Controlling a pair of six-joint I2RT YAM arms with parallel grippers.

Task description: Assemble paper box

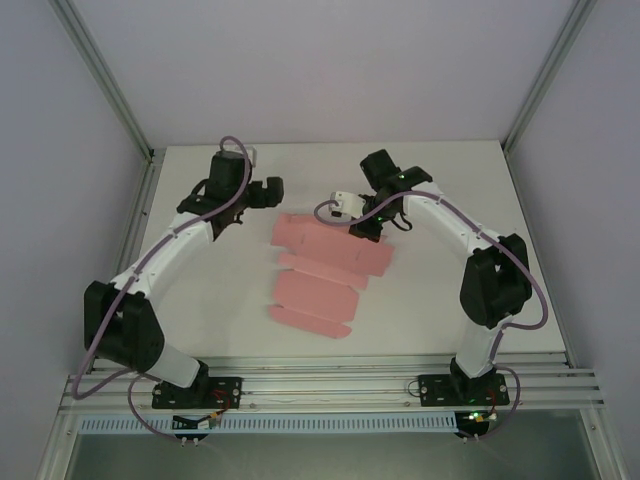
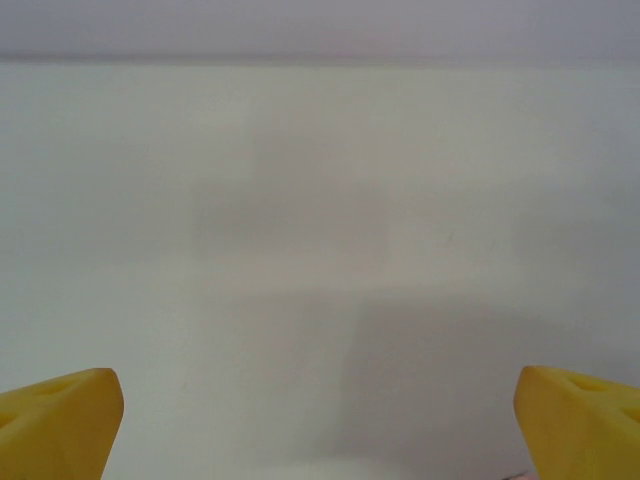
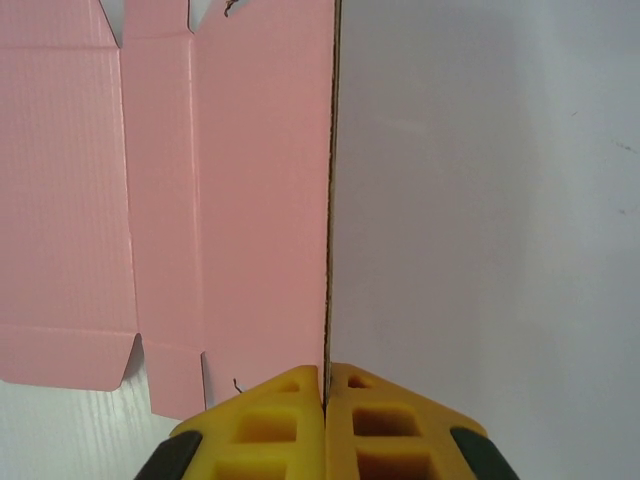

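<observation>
Right wrist view, closest in: my right jaws are pressed fully shut, yellow fingertips (image 3: 270, 425) side by side. The long edge of the paper box (image 3: 160, 200) runs straight into the seam between them. A sliver of card is nipped there. Beyond the tips the pink sheet spreads away on one side, creases and notched flaps showing, with bare desk (image 3: 480, 200) on the other.

Left wrist view: my left jaws stand wide apart, holding nothing, just desk ahead.

From the top external view the sheet is mid-desk, its far edge held up off the desk. My right jaws are at its far right end, and my left jaws are just off its far left corner, apart from it.

I judge this the opening fold, with no walls standing yet. Next calls for lifting a panel along its crease while the left jaws come over to pin the sheet, since thin card will likely slide.
</observation>
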